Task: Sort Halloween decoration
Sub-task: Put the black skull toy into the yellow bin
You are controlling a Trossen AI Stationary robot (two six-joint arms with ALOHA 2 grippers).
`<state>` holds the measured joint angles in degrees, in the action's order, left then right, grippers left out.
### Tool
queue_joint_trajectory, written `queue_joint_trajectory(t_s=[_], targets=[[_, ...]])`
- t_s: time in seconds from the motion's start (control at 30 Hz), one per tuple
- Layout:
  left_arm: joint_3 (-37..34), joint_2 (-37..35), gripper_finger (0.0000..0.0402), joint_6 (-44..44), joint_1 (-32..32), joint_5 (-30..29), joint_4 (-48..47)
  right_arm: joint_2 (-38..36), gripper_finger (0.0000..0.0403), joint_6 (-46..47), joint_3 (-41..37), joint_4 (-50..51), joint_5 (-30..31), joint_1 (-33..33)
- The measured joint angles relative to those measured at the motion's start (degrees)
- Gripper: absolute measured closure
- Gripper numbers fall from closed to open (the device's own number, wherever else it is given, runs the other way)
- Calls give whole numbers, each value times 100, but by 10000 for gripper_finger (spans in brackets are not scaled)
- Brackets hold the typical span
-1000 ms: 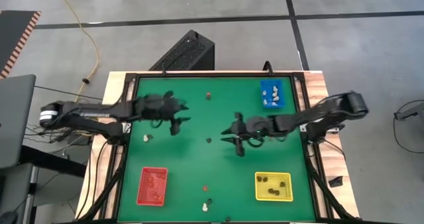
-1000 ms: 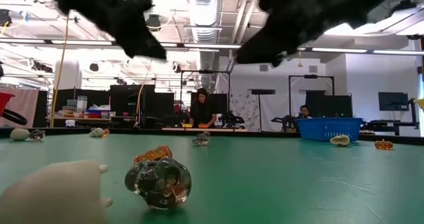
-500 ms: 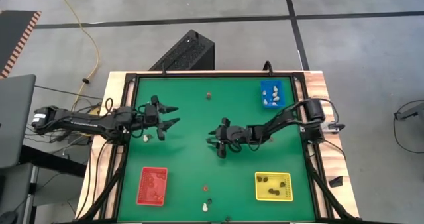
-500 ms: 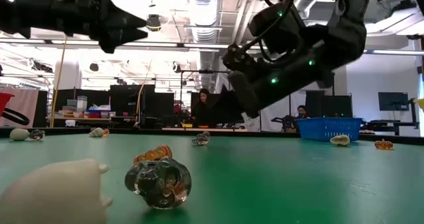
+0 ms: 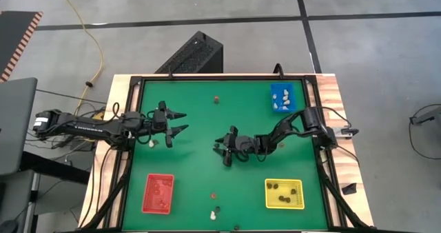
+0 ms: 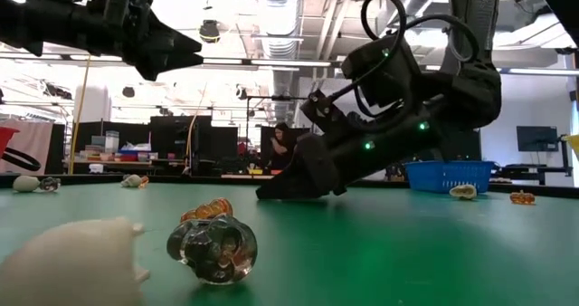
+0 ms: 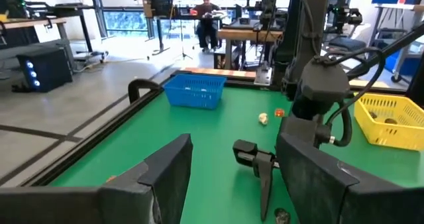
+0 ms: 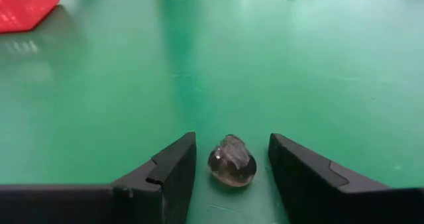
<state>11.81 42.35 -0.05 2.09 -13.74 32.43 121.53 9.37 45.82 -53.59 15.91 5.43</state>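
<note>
1. On the green felt-like surface (image 5: 193, 164), framed in black rails, I see three rectangular mesh-walled trays: red (image 5: 158, 194), yellow (image 5: 284, 194) and blue (image 5: 282, 97). No writing I can read.
2. My right gripper (image 8: 232, 159) is down at the surface's middle, fingers apart, with a glossy, rounded dark trinket (image 8: 231, 160) lying between the tips, not clamped.
3. My left gripper (image 5: 176, 121) hangs open above the left side, just beside a cream trinket (image 5: 151, 143).
</note>
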Motion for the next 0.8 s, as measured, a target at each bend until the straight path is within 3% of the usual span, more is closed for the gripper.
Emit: queue_joint_trajectory(t_s=[0.27, 0.4, 0.63, 0.8], targets=[[0, 0, 191, 22, 2, -4, 63, -82, 284, -70, -7, 198, 236, 53], [0, 0, 191, 22, 2, -7, 52, -558, 286, -335, -29, 811, 67, 81], [0, 0, 191, 24, 2, -7, 23, -2593, 271, -312, -24, 3010, -559, 293], [0, 0, 191, 66, 2, -7, -17, -4373, 278, 973, -26, 5301, -1677, 695]])
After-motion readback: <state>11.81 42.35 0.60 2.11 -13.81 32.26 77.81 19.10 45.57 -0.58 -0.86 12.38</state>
